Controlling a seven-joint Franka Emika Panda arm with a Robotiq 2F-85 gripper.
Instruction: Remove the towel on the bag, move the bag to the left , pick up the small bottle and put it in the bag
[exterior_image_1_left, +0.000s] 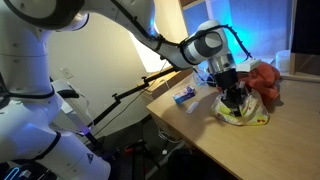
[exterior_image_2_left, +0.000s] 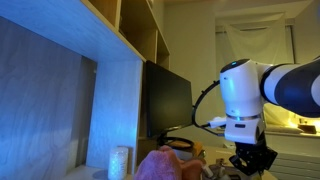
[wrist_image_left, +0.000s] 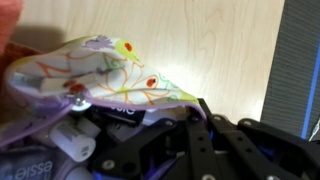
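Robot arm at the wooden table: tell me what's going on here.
The arm's gripper is down over the wooden table, shut and apparently pinching the pale yellowish plastic bag with coloured prints. The soft red-pink towel is already off the bag, bunched beside it. A flat blue packet lies on the bag's other side.

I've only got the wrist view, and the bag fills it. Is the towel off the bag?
Observer: Yes. In an exterior view the towel lies bunched beside the bag, not on it.
Operator: Anything on the bag's other side?
Observer: A blue packet lies there, near the edge of the table, apart from the bag.
Operator: Is the bag lifted?
Observer: No, it looks to rest on the table, with the gripper down and closed on it.
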